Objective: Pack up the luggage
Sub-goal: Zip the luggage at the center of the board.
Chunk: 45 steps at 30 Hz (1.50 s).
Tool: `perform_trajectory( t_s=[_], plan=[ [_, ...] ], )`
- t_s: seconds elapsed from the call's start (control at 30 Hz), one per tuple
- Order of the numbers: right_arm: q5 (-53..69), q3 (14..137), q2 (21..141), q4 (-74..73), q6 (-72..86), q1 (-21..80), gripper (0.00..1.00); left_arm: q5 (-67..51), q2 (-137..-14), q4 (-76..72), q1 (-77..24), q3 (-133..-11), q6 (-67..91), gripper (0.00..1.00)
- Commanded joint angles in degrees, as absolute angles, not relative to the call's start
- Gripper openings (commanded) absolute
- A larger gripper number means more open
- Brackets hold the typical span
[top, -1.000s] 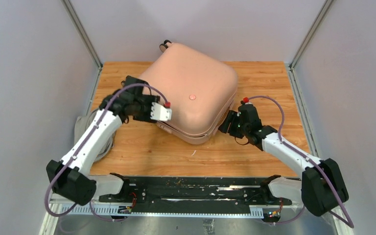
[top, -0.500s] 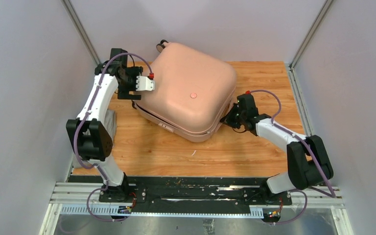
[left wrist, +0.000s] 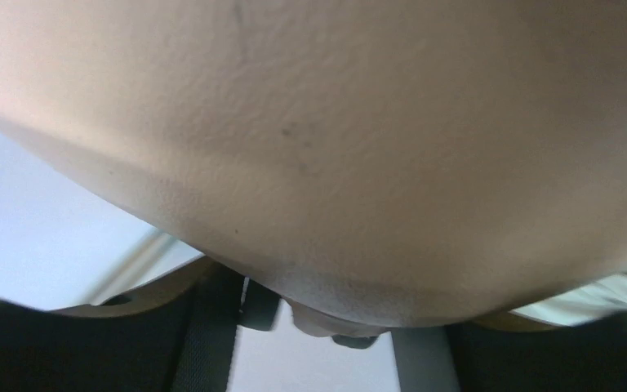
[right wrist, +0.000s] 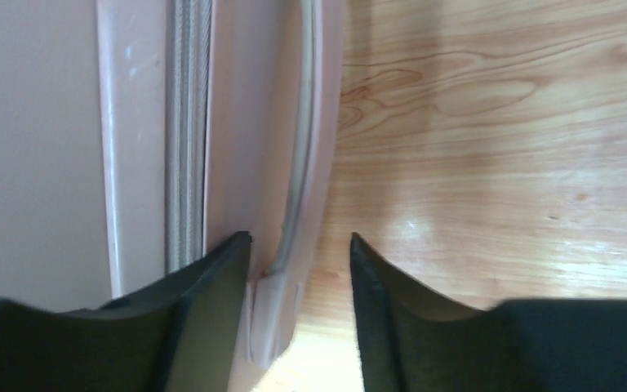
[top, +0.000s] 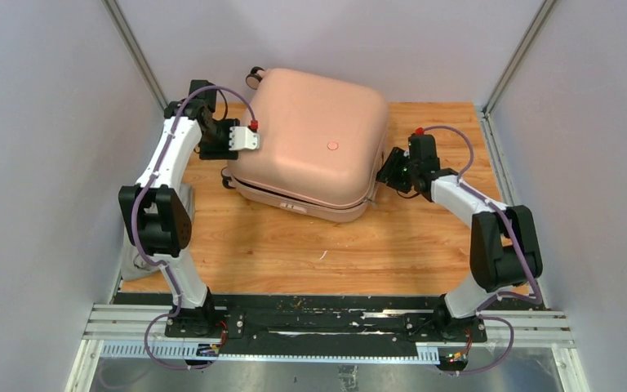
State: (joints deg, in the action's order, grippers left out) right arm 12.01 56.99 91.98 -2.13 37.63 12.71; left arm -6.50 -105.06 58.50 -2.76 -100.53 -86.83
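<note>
So the pink suitcase [top: 310, 155] is lying flat and not fully zipped on the wooden surface [top: 294, 253], pushed toward the far side and turned a bit so that one corner points at the back wall. One little black wheel [top: 255, 77] sticks out at the far left corner, and there's a small reddish dot [top: 332, 146] near the middle of the top shell. The left gripper [top: 249, 140] sits partway along the left end of the case, and its wrist camera is so close that it's basically all pink shell. The jaws show as dark shapes far apart at the bottom, with the rounded edge of the shell bulging down between them, but honestly nobody could tell from that whether they're actually pinching it or just sitting around it. The right gripper [top: 385, 170] is at the right side of the case, low by the surface. Its jaws are spread and not clamped, straddling the end of the pale side handle [right wrist: 298, 163], one finger over the shell just beside the zipper [right wrist: 186, 131], the other over bare wood.
</note>
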Motion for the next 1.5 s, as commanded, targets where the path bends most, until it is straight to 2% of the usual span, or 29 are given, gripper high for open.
perform_trajectory(
  t_s=[0.0,0.07,0.13,0.17,0.37,0.6,0.8,1.0,1.33,1.47],
  plan=[
    [14.59,53.84,84.31,-3.49,31.67,11.1,0.61,-5.8,-105.83,58.36,-3.34,-100.89,-82.27,0.49],
    [14.79,51.3,80.62,-3.65,30.52,10.15,0.67,-6.76,-105.23,58.35,-3.34,-101.55,-78.77,0.29],
    [15.54,49.17,77.67,-3.78,29.53,9.41,0.68,-8.13,-104.33,58.36,-3.34,-102.06,-75.79,0.03],
    [16.55,48.32,76.55,-3.61,29.2,9.23,0.68,-8.85,-103.72,58.36,-3.36,-102.12,-74.28,0.0],
    [26.7,40.25,71.24,3.59,21.68,9.14,0.66,-11.71,-100.16,58.31,-3.39,-100.21,-70.31,0.0],
    [28.8,37.09,71.0,8.57,19.17,9.18,0.64,-12.38,-100.93,58.29,-3.05,-102.82,-65.49,0.0],
    [35.6,37.04,74.79,16.98,17.67,9.13,0.62,-12.21,-101.23,58.35,-3.05,-102.98,-64.16,0.0],
    [38.62,40.5,81.15,18.48,12.88,9.03,0.61,-12.07,-100.53,58.36,-2.9,-102.05,-65.42,0.0],
    [52.28,43.37,90.62,24.24,10.1,6.58,0.57,-12.7,-98.65,58.36,-2.88,-99.17,-70.63,0.0],
    [59.32,42.98,93.79,31.26,12.54,5.13,0.57,-13.07,-98.26,58.36,-2.61,-99.05,-72.01,0.0]
  ],
)
